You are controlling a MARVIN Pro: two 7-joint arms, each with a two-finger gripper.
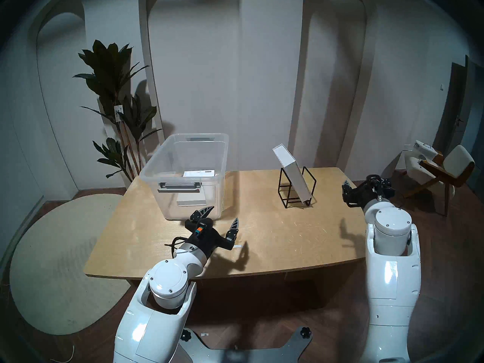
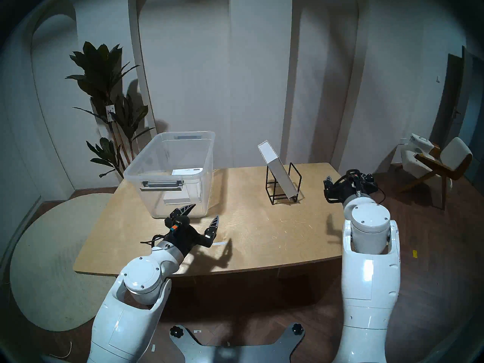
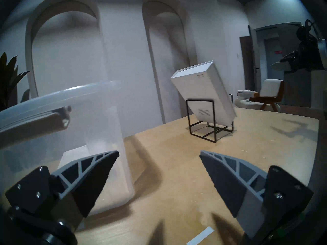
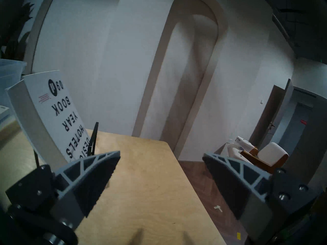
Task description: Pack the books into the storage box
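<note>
The clear storage box (image 1: pixel 167 206) stands on the table's back left. A white book (image 1: pixel 191 198) lies inside it. A tall white book (image 1: pixel 293 174) leans tilted in a black wire rack (image 1: pixel 284 194) at the back right. It also shows in the left wrist view (image 3: pixel 203 96), and in the right wrist view (image 4: pixel 53 119) with black lettering. My left gripper (image 1: pixel 224 214) is open and empty, just in front of the box's near right corner (image 3: pixel 123 168). My right gripper (image 4: pixel 161 153) is open and empty, beside the table's right edge, right of the rack.
The wooden table (image 1: pixel 288 236) has a white tape strip (image 1: pixel 239 246) near my left gripper. A potted plant (image 1: pixel 115 98) stands behind the box. A chair (image 1: pixel 445 171) stands at the far right. A round rug (image 1: pixel 57 263) lies on the floor at left.
</note>
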